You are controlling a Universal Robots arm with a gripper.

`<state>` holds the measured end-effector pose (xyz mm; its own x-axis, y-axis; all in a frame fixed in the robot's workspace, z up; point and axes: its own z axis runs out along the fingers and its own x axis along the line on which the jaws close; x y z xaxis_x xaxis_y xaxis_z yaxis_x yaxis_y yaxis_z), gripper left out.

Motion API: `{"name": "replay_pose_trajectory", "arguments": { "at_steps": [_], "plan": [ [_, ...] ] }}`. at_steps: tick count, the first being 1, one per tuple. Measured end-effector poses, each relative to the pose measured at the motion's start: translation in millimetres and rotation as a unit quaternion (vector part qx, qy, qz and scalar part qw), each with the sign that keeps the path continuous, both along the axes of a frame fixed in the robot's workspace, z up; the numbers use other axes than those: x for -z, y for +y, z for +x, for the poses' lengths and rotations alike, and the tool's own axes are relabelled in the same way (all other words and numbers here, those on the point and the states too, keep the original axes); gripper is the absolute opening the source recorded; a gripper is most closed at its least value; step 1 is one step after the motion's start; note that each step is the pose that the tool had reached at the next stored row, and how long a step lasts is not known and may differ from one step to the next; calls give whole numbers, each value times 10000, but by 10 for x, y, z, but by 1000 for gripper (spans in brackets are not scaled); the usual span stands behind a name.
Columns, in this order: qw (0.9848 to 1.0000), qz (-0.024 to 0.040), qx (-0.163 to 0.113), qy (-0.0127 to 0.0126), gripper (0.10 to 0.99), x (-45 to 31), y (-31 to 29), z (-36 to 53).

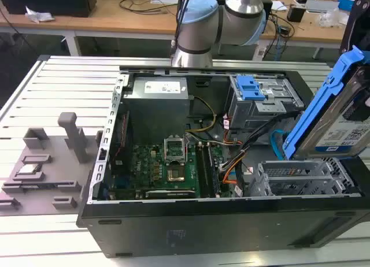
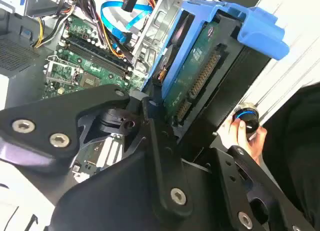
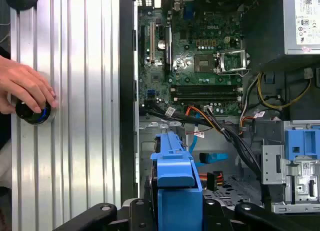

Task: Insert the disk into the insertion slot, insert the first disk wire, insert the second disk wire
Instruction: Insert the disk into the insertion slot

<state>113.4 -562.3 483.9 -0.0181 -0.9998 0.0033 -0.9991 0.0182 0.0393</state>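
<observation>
While tilted above the insertion slot (image 1: 300, 177), disk (image 1: 341, 125) silver, blue-framed; fingers (image 2: 227, 86) clamped around it

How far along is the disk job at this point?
Nothing is finished yet. The gripper holds the disk tilted above the insertion slot, not yet in it. Left to do: seating the disk and both wires. The disk's connector is bare, and the blue cable lies loose in the case.
</observation>
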Motion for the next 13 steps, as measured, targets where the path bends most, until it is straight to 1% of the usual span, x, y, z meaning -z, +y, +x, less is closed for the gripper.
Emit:
{"name": "replay_pose_trajectory", "arguments": {
  "at_steps": [1, 3, 4, 6, 8, 13],
  "plan": [
    [10000, 14, 0, 0, 369, 34, 0, 0],
    [10000, 16, 0, 0, 369, 132, 2, 0],
    [10000, 16, 0, 0, 369, 170, 4, 0],
    [10000, 21, 0, 0, 369, 213, 7, 0],
    [10000, 47, 3, 0, 369, 251, 13, 0],
    [9998, 60, 203, -1, 369, 348, 27, -1]
  ]
}}
